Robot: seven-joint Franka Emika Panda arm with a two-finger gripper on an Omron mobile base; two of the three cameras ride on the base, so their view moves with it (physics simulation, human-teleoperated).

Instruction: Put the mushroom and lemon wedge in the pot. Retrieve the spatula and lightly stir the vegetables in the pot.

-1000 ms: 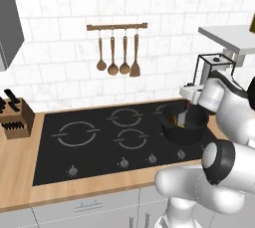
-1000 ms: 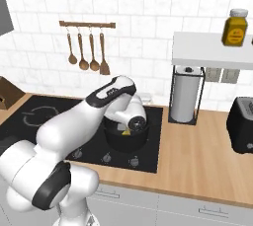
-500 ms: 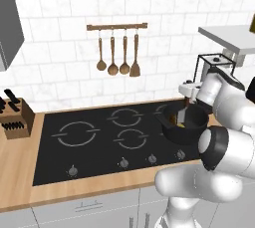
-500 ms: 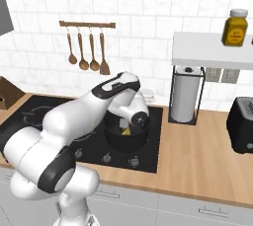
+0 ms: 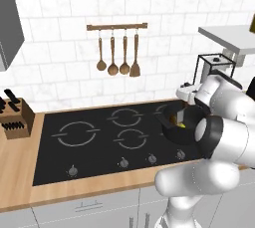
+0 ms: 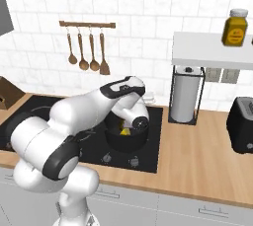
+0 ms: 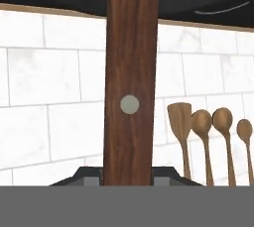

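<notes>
The black pot (image 5: 169, 128) (image 6: 129, 141) sits on the hob's front right ring. A yellow piece, the lemon wedge (image 6: 124, 131) (image 5: 182, 126), lies inside it. The mushroom is inside the pot too. My hand hangs over the pot, largely covered by my forearm in both base views. In the hand view my gripper (image 7: 129, 178) is shut on the spatula's brown wooden handle (image 7: 130, 72), which has two pale rivets and runs straight up the picture. The spatula's blade is inside the pot.
A wall rack holds wooden spoons and an all-wooden spatula (image 5: 117, 55) (image 6: 89, 48) (image 7: 208, 137). A knife block (image 5: 15, 117) stands at the counter's left. Right of the hob (image 5: 89, 142) are a paper towel holder (image 6: 185, 94), a toaster (image 6: 242, 124) and a shelf with a jar (image 6: 233, 27).
My elbow has risen and swung while the hand stays over the pot. The grip on the handle is unchanged.
</notes>
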